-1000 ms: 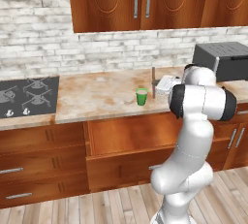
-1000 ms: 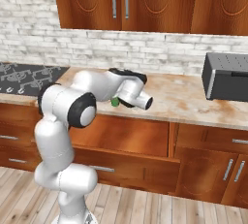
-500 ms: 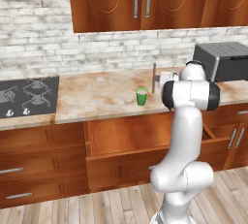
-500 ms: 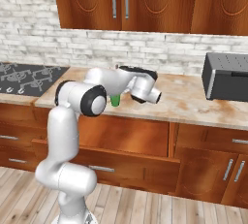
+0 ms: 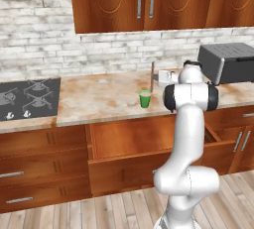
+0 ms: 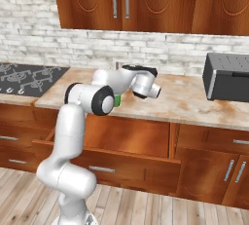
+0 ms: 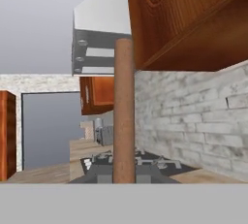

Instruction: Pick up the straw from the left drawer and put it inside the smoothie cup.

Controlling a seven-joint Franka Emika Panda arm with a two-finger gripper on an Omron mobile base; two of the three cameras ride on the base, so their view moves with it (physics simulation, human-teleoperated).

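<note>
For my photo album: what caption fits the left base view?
Robot hand holds the straw upright just above the smoothie cup, left drawer open below.

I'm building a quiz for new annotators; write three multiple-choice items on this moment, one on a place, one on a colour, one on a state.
1. Where does the smoothie cup stand?
A. on the counter
B. in the drawer
C. on the stove

2. What colour is the cup?
A. red
B. green
C. blue

3. How does the left drawer stand?
A. shut
B. taken out
C. pulled open

Answers:
1 A, the left base view shows it on the counter, beside the upright straw.
2 B, its wall is bright green.
3 C, both base views show its front panel out from the cabinet, with its inside visible.

The straw stands close before the hand camera, at the gripper.
</note>
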